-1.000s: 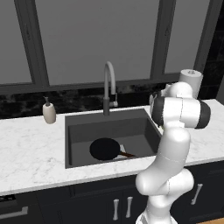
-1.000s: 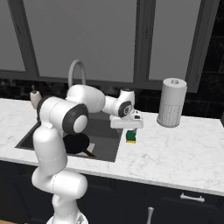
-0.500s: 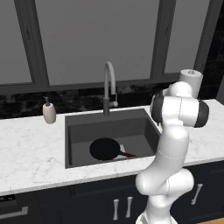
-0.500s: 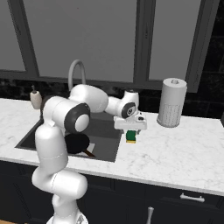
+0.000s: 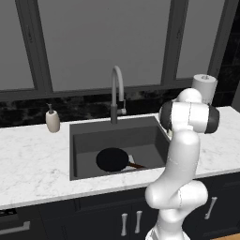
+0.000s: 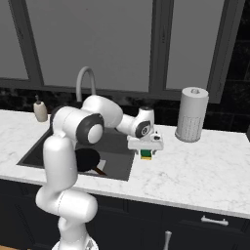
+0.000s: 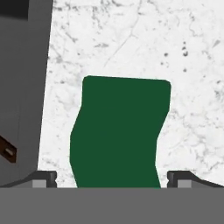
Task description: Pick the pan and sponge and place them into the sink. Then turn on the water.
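The green-topped sponge (image 7: 118, 135) lies on the white marble counter just right of the sink (image 7: 22, 87). My gripper (image 7: 113, 179) hangs straight over it, open, with one fingertip on each side of the sponge. From the right base view the gripper (image 6: 145, 148) sits low on top of the sponge (image 6: 146, 155), whose yellow base shows under the green. The black pan (image 5: 112, 159) rests flat on the bottom of the sink (image 5: 117, 138), handle pointing right. The pan (image 6: 87, 160) is partly hidden behind my arm. No water runs from the faucet (image 5: 117, 89).
A beige soap dispenser (image 5: 52, 121) stands on the counter left of the sink. A paper towel roll (image 6: 191, 114) stands at the back right, beyond the sponge. The faucet (image 6: 84, 80) arches over the sink's back edge. Cabinet fronts run below the counter.
The hand has sunk slightly toward the sponge. Its jaws have stayed open, and the pan and sponge have not moved.
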